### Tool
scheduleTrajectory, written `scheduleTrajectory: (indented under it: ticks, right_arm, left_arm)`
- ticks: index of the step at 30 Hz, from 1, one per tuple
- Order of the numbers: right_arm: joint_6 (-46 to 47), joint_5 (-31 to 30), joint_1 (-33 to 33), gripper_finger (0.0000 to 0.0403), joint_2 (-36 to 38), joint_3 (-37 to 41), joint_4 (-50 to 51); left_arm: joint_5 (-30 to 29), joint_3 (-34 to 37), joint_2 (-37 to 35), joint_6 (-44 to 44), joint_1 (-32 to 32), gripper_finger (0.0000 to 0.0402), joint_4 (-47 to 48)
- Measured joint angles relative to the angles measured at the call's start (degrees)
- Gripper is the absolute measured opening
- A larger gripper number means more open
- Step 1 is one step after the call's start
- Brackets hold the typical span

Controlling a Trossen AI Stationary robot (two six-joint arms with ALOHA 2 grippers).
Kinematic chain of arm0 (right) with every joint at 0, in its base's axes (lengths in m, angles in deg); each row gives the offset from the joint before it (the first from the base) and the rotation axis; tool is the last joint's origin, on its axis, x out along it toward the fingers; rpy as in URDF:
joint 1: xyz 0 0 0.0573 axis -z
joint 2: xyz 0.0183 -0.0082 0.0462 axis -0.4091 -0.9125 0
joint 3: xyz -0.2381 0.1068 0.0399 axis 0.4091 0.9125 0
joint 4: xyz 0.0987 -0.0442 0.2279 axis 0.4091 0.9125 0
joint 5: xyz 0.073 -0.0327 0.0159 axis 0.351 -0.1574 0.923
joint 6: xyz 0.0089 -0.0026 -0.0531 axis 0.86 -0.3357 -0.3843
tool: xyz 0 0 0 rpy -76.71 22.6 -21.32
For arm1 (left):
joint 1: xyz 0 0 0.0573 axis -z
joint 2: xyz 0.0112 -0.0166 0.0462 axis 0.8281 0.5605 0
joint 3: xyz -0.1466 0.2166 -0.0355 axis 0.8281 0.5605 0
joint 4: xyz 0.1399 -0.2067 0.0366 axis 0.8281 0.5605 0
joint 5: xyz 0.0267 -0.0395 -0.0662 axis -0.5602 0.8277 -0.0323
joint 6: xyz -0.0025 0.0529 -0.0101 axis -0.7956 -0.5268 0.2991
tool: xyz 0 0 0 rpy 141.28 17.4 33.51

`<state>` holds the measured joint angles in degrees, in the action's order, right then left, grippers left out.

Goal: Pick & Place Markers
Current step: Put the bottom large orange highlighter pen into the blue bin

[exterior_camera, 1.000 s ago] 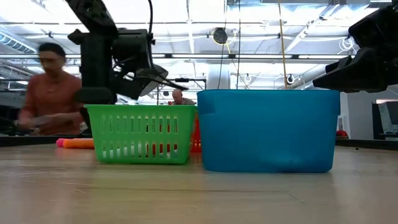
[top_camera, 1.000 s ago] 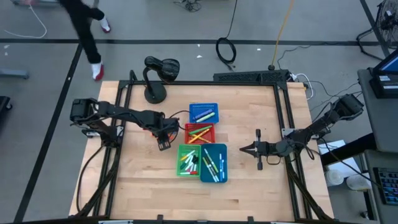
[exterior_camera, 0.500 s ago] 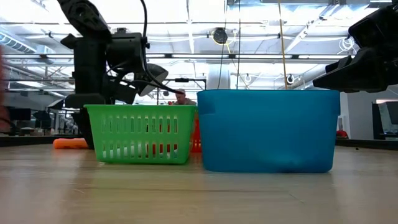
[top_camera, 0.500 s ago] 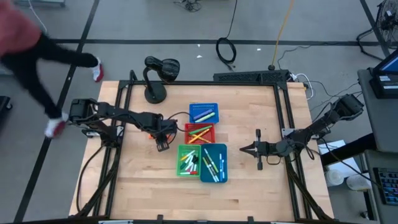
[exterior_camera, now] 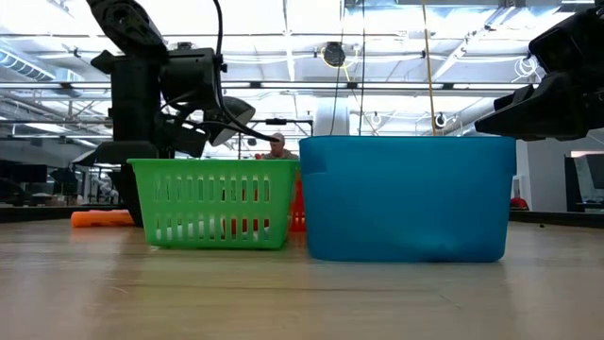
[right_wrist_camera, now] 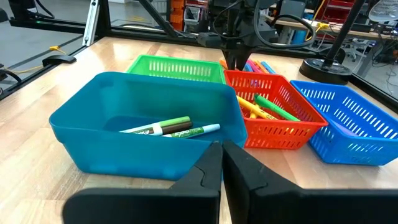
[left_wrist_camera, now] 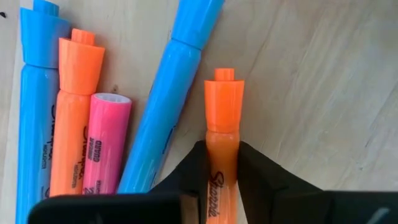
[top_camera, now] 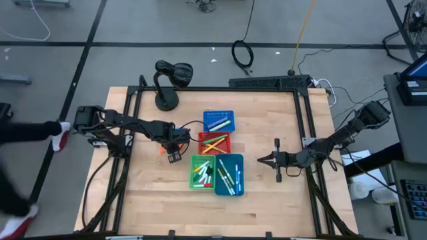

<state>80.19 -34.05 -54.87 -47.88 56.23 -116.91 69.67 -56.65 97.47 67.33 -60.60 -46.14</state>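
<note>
Several markers lie flat on the table left of the red basket [top_camera: 214,143]: an orange one [left_wrist_camera: 222,124], two blue ones [left_wrist_camera: 168,106], another orange [left_wrist_camera: 73,124] and a pink one [left_wrist_camera: 106,143]. My left gripper [top_camera: 175,155] points down over them, shut on the orange marker. In the low view an orange marker [exterior_camera: 102,218] lies on the wood beside that arm; the green basket [exterior_camera: 212,203] hides the fingertips. My right gripper [top_camera: 261,160] hovers shut, right of the teal bin [top_camera: 229,174], touching nothing. My left gripper pinches the orange marker's barrel [left_wrist_camera: 222,163], just behind its cap, between its two fingers [left_wrist_camera: 194,171]. The fingers come from above, pointing down, and stand across the marker on its two long sides. The marker lies flat on the table.
A blue basket [top_camera: 218,121], the red basket, the green basket [top_camera: 202,171] and the teal bin stand clustered mid-table, with markers in them. A black lamp base [top_camera: 166,100] stands at the far left. Bare wood lies toward the near edge.
My left gripper has sunk a little onto the loose markers. In the low view the orange marker on the table has slid slightly toward the left. A person has walked past beyond the table's left side.
</note>
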Motion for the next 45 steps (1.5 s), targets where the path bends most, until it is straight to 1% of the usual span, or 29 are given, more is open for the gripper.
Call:
scheduleTrajectory:
  ticks: [10, 15, 20, 27, 32, 45]
  right_arm:
    - [0.00, 0.00, -0.02, 0.0000, 0.01, 0.00, 0.02]
    - [0.00, 0.00, -0.01, 0.0000, 0.01, 0.00, 0.02]
    - [0.00, 0.00, 0.00, 0.0000, 0.00, -0.01, 0.02]
    - [0.00, 0.00, -0.01, 0.0000, 0.02, -0.01, 0.02]
    - [0.00, 0.00, -0.01, 0.0000, 0.02, -0.02, 0.02]
    - [0.00, 0.01, -0.01, 0.0000, 0.01, -0.01, 0.02]
  left_arm:
    - [-0.12, 0.07, 0.04, 0.74, 0.07, 0.0063, -0.46]
    - [-0.36, 0.07, 0.07, 0.98, 0.49, 0.0075, -0.56]
    - [-0.59, 0.09, 0.09, 1.13, 0.70, 0.0065, -0.63]
    - [-1.35, 0.09, 0.11, 1.42, 0.74, 0.0074, -0.74]
    - [-1.43, 0.09, 0.13, 1.42, 0.74, 0.0066, -0.76]
    - [-1.60, 0.11, 0.13, 1.38, 0.74, 0.0066, -1.09]
